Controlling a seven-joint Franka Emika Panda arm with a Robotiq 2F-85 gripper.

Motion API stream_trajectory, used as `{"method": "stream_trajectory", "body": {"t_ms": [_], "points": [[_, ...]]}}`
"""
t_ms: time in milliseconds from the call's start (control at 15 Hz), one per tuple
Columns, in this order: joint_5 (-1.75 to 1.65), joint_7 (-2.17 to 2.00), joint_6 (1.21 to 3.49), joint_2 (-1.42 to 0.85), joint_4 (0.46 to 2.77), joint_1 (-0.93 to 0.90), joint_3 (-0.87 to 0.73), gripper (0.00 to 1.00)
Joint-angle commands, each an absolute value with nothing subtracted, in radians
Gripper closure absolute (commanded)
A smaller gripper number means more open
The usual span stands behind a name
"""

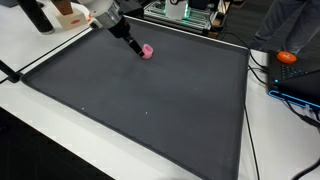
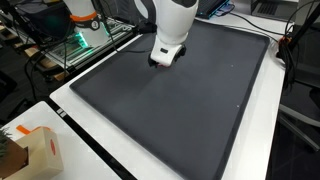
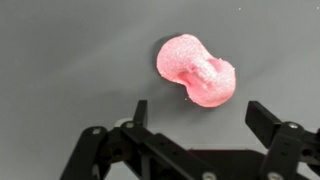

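In an exterior view the claw [image 1: 136,46] is hovering beside a lumpy, pink, peanut-shaped piece [image 1: 147,51], with the dark mat's [image 1: 150,110] edge running close behind it. In an exterior view the claw [image 2: 160,62] is hiding the piece, with broad mat [image 2: 170,120] spreading before it. In the wrist view the claw [image 3: 200,110] is gaping wide and gripping nothing, the piece [image 3: 195,70] lying just beyond its fingertips.

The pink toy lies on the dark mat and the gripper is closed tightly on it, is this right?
No: the wrist view shows the gripper open, not gripping the pink toy. The toy does lie on the dark mat.
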State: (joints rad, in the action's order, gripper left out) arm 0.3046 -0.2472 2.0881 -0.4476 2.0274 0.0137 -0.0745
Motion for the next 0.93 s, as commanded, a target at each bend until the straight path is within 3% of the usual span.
{"method": "stream_trajectory", "body": {"t_ms": [0,867], "points": [[0.173,-0.223,2.041,-0.480,1.957,-0.023,-0.052,0.00],[-0.145,0.004,2.030,-0.499,1.920,-0.161,0.062,0.00]]}}
